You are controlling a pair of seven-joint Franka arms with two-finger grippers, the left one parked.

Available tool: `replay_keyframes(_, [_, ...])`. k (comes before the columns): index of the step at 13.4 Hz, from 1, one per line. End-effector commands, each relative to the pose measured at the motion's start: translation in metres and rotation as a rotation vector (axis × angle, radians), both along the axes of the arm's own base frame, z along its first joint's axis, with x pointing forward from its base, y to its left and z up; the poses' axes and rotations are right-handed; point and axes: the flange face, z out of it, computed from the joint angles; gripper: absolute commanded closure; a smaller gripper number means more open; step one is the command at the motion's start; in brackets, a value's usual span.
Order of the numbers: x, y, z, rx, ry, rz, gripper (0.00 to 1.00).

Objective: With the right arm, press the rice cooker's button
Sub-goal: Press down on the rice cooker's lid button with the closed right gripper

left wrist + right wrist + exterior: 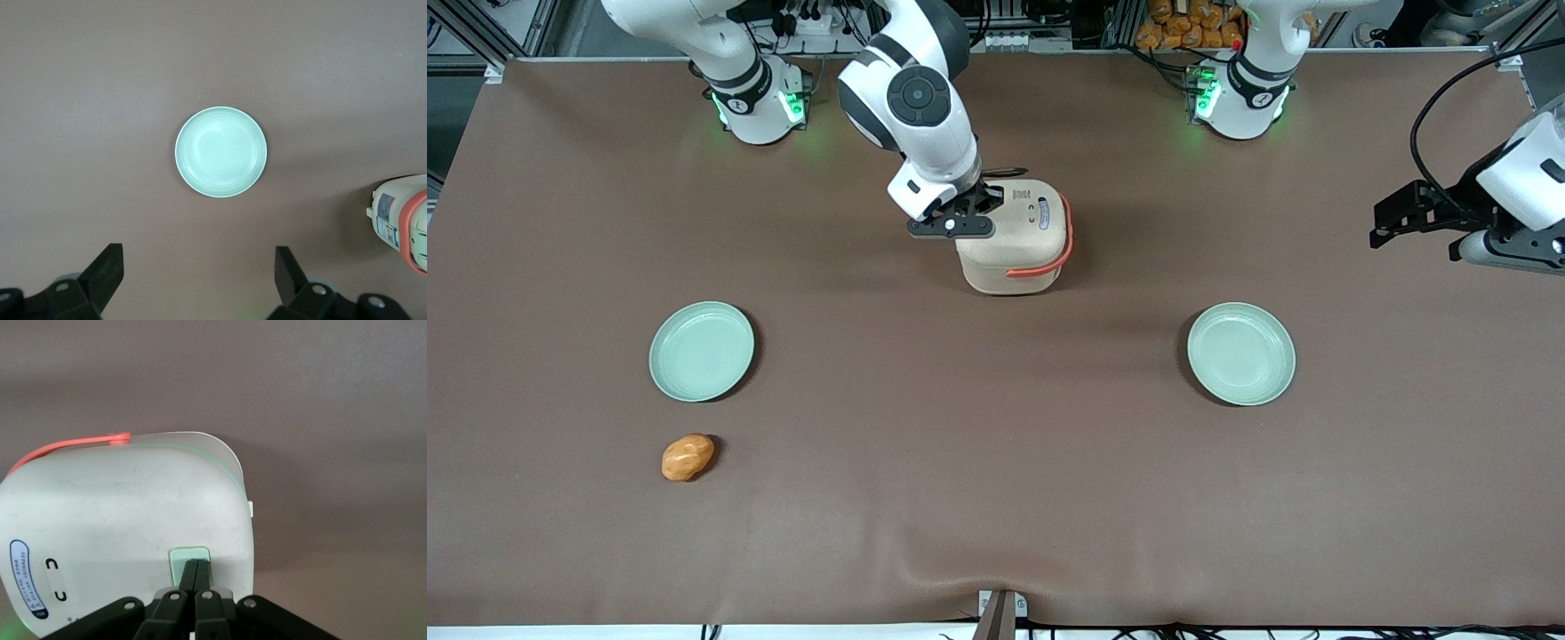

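Note:
The cream rice cooker (1018,238) with a coral-orange handle (1049,258) stands in the middle of the brown table, lid down. In the right wrist view its lid (127,513) fills the lower left of the frame, with a pale green button (190,559) at the lid's edge. My right gripper (196,568) is shut, its two fingers pressed together, and the tips rest on that green button. In the front view the gripper (989,197) sits at the cooker's top edge on the working arm's side. The cooker's side also shows in the left wrist view (400,223).
Two pale green plates lie nearer the front camera than the cooker, one toward the working arm's end (702,350) and one toward the parked arm's end (1241,353), the latter also in the left wrist view (221,152). An orange-brown bread roll (687,457) lies nearer the camera than the first plate.

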Motion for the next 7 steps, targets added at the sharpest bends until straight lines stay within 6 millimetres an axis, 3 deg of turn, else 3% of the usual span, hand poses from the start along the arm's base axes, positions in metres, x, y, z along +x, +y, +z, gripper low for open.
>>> replay_keyframes(1, [-0.004, 0.007, -0.01, 0.006, -0.009, -0.005, 1.0])
replay_keyframes(7, [-0.011, 0.008, -0.032, -0.008, -0.022, 0.018, 1.0])
